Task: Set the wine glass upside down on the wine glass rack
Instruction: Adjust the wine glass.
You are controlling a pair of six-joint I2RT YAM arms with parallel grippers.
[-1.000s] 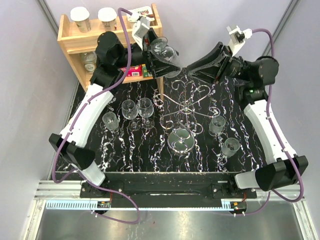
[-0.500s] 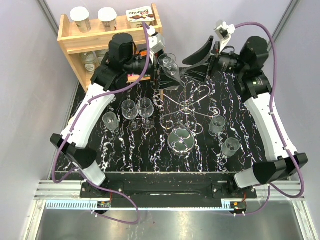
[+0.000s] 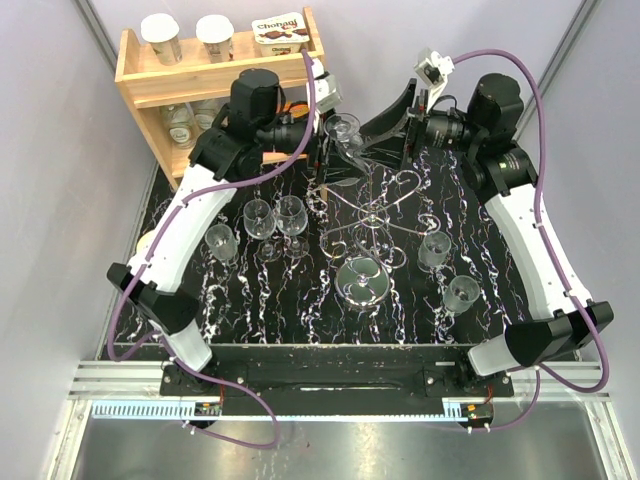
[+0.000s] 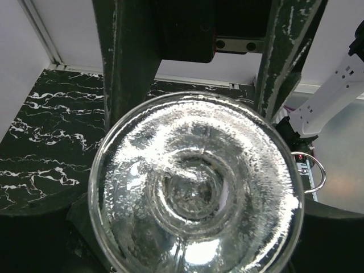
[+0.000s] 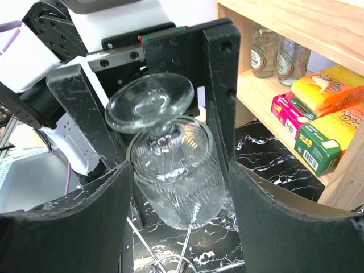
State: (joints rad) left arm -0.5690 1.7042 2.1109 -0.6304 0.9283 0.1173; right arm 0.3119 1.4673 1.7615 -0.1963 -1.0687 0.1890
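Note:
The wine glass (image 3: pixel 343 138) hangs upside down, foot up and slightly tilted, just above the back of the wine glass rack (image 3: pixel 378 210). My left gripper (image 3: pixel 332 150) is shut on its ribbed bowl (image 5: pixel 176 165), one black finger (image 5: pixel 220 85) on each side. From the left wrist the glass (image 4: pixel 196 193) fills the view, foot toward the camera. My right gripper (image 5: pixel 181 170) stands open around the same bowl, its fingers (image 5: pixel 273 216) apart from the glass. Rack wires (image 5: pixel 187 253) show right under the rim.
A wooden shelf (image 3: pixel 190 85) with jars and boxes stands at the back left, close behind the left wrist. Several other glasses stand on the black marbled table: (image 3: pixel 258 218), (image 3: pixel 290 212), (image 3: pixel 435 248). One more glass (image 3: pixel 360 280) is at the rack's front.
The left arm has swung the glass right, down toward the rack. The right gripper has moved left to the glass and its jaws have spread wider.

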